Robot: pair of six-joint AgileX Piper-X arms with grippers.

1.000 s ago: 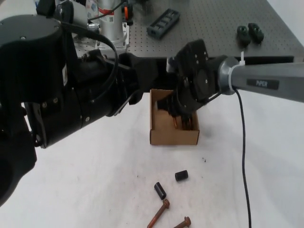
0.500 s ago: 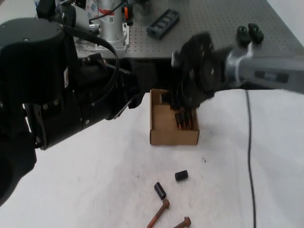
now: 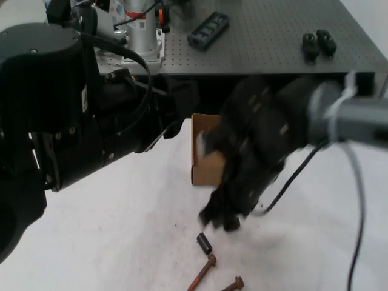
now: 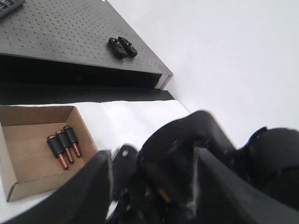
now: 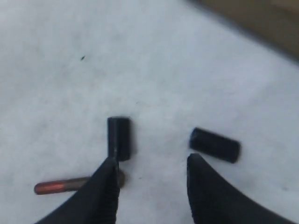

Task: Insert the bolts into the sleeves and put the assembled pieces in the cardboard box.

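The cardboard box (image 4: 28, 116) holds three assembled bolt-and-sleeve pieces (image 4: 63, 144) side by side. In the high view the box (image 3: 203, 173) is half covered by the right arm. My right gripper (image 5: 152, 186) is open and hangs low over the white cloth. One loose black sleeve (image 5: 119, 137) lies just past one fingertip, a second sleeve (image 5: 215, 144) just past the other. A copper bolt (image 5: 60, 185) lies beside them. Nearer the front edge, one sleeve (image 3: 205, 243) and two bolts (image 3: 203, 273) (image 3: 233, 283) lie on the cloth. My left gripper (image 4: 154, 161) is open and empty, beside the box.
A grey perforated bench plate (image 3: 273, 30) lies behind the box, carrying a black slotted block (image 3: 208, 28) and two small black parts (image 3: 318, 42). The bulky left arm (image 3: 79, 121) takes up the left side. A cable (image 3: 354, 200) trails from the right arm.
The right arm swung from over the box down toward the front, and now hangs above the loose sleeves. The left arm stayed put.
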